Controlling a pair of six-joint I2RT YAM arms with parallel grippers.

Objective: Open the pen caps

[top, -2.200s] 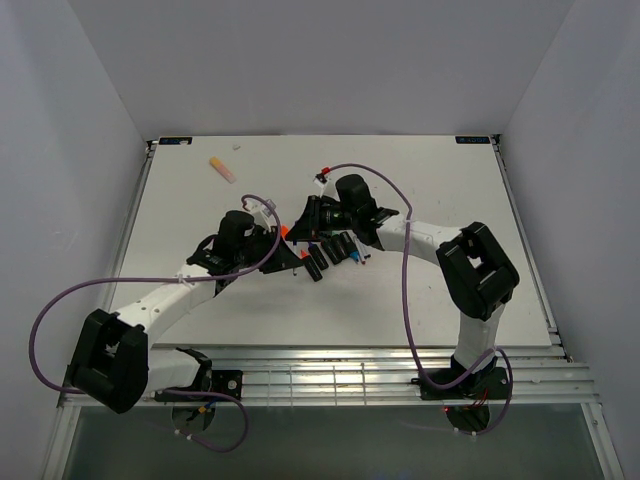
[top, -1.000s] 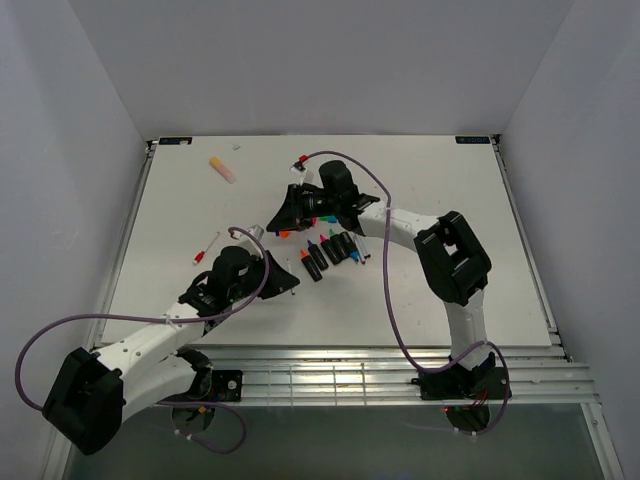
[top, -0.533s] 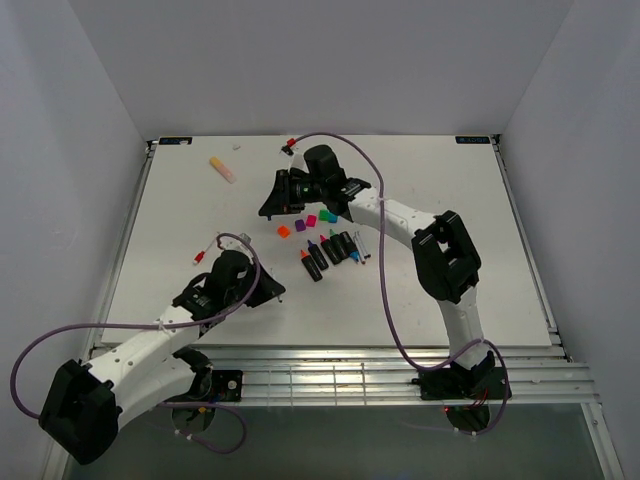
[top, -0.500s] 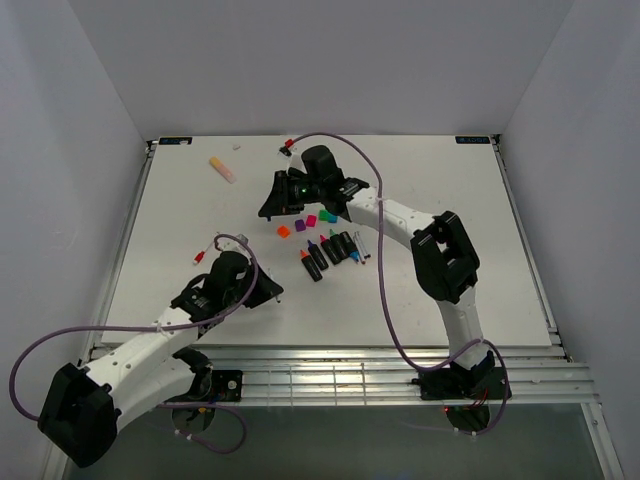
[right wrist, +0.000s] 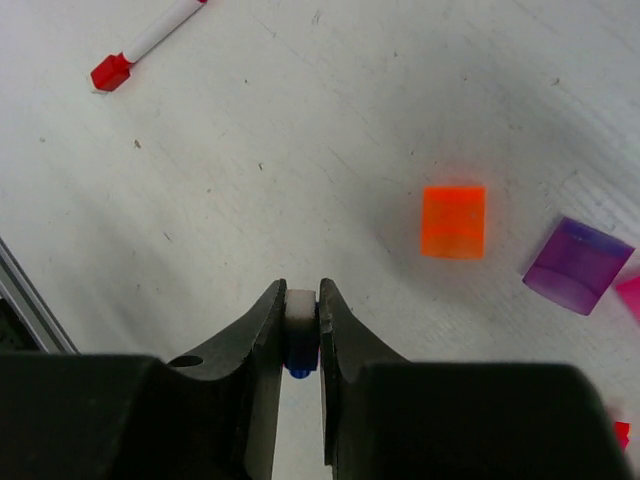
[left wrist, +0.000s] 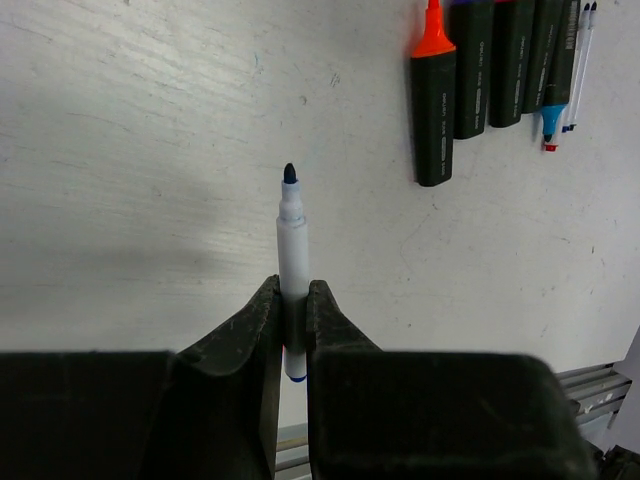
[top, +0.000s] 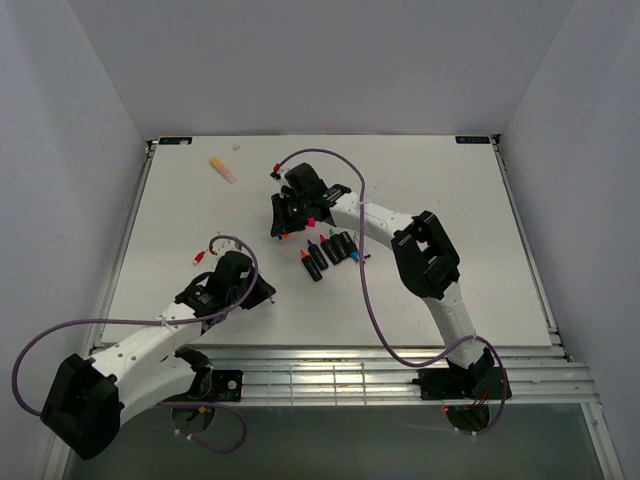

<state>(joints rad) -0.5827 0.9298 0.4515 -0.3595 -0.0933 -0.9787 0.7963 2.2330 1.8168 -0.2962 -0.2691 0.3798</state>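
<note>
Both arms have drawn apart since 2.2 s ago, when the 2 pincers met over the pens: the left has pulled back toward its base and the right has moved a little to the left.

The white pen point(left wrist: 293, 235) is gripped in the left pincer point(left wrist: 292, 300), whose jaws are closed tight on its lower barrel. Its long axis runs straight out along the pincer's own line, and the bare blue tip points away from the jaws, over the table point(left wrist: 120, 120). The small white cap point(right wrist: 301, 305) is pinched in the right pincer point(right wrist: 300, 290), whose jaws are nearly closed, and a blue end shows lower between them. So this pen looks opened, with both halves held off the surface.

Ahead and to the right of the right pincer lie 3 loose caps: the orange cap point(right wrist: 454, 222), the purple cap point(right wrist: 578, 265) and a pink cap point(right wrist: 628, 298) at the edge of view. That is the likely side to drop this one.

The red-capped pen point(right wrist: 150, 42) lies ahead and to the left of that pincer, on a slant, with its cap at the nearer left end. From above it sits just beside the left arm, so that arm is the closer, but its jaws are full.

Ahead and to the right of the left pincer, the highlighters point(left wrist: 435, 110) lie in a row with tips bared, all but the blue one pointing away.
</note>
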